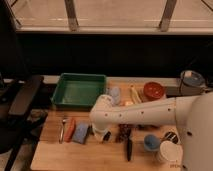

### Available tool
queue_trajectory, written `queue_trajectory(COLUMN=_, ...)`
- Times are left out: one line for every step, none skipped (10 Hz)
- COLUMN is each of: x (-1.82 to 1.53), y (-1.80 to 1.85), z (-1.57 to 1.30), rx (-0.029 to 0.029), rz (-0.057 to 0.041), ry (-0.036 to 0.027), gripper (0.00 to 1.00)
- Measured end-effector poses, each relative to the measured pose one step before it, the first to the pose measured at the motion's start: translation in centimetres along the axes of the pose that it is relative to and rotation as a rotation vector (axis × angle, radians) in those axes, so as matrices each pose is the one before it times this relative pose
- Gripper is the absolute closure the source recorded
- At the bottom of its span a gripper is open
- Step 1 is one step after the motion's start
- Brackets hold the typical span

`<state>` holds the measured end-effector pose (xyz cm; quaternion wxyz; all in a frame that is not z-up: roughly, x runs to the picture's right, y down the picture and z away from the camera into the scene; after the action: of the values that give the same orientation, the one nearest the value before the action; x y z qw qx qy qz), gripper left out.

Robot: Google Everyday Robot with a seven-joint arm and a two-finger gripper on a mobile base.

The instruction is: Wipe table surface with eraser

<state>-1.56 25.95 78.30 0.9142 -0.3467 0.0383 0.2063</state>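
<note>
1. The eraser [81,133] lay flat on the desk [55,155], toward its left side, at about 6 o'clock from the green tray [79,90]. An orange-red item [70,129] sat just beside it at 9 o'clock, with a fork [62,130] further left.
2. The tool [103,134] hung at the end of the white arm [140,116], low over the desk, at 3 o'clock from the eraser and very close to it. Whether it was released or clenched, I cannot tell. It did not appear to be holding the eraser.
3. The step in hand looked like the reach to pick up the eraser. To do it well, the tool would need to shift toward 9 o'clock, centre over the block, and close across its narrow width.
4. The descent should be straight down, so the orange-red item is not nudged.
5. At 3 o'clock from the tool lay dark items [125,134] and a blue cup [151,142]; wiping strokes would best stay on the bare wood toward 6 o'clock.
</note>
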Motion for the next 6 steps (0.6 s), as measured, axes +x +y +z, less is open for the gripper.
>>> queue_trajectory(x=1.515, y=-0.628, z=-0.542, rx=0.00966, rz=0.03037, ry=-0.00181, gripper=1.0)
queue_trajectory(x=0.803, y=-0.891, z=-0.358, rx=0.00477, rz=0.01474, ry=-0.00224, gripper=1.0)
queue_trajectory(x=0.084, y=-0.859, z=-0.318, rx=0.00187, rz=0.00515, ry=-0.0068, gripper=1.0)
queue_trajectory(x=0.063, y=-0.626, z=-0.158, rx=-0.00102, rz=0.00081, ry=-0.0017, gripper=1.0)
queue_trajectory(x=0.045, y=-0.027, z=-0.017, rx=-0.00094, rz=0.00111, ry=-0.00024, gripper=0.97)
queue_trajectory(x=0.105, y=0.042, z=0.087, rx=-0.00167, rz=-0.00032, ry=0.0047, gripper=0.88)
